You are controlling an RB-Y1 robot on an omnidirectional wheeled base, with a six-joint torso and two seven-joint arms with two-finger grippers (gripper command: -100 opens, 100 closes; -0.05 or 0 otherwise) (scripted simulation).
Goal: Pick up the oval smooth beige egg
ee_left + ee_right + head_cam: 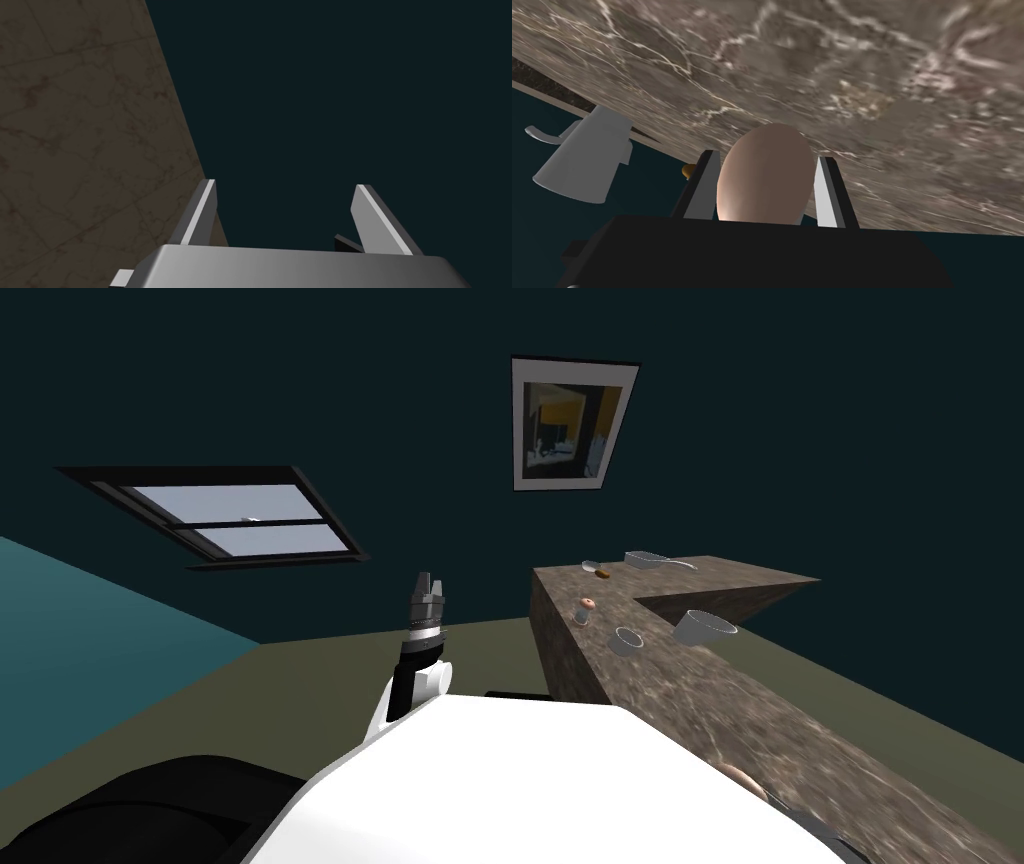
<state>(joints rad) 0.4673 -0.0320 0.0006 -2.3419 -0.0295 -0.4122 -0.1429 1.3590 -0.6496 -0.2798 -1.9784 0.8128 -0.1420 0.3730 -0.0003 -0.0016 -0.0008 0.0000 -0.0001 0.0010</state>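
With the right gripper [769, 156], clasps the egg [767, 172] between both fingers [827, 192], one flat blade against each long side, narrowed to the egg's width. Holds the egg lengthwise along the fingers, its far end pointing at the brown marbled desk [862, 75]. Cannot tell from here whether resting on the desk or just off it. In the head view, places the egg low over the near stretch of the desk, close by the robot's right side, well apart from the crockery farther along.

Reads as smooth, oval, pale beige with a pink cast. Probably light and rigid, yet brittle: likely to crack under a hard squeeze. Likely slippery too, with a curved shell against flat blades and little contact on each side. Best taken across the widest middle, on opposite sides, which looks like the present hold. Calls for gentle pressure and a slow, level lift.

Beside the gripper, near the desk edge, a pale cup without a handle; behind one finger, a small orange object [687, 171], too hidden to name. Farther along the desk, a small pale bowl [628, 640].

To the left of the desk, the left gripper [285, 184], raised, fingers spread wide, holding nothing.
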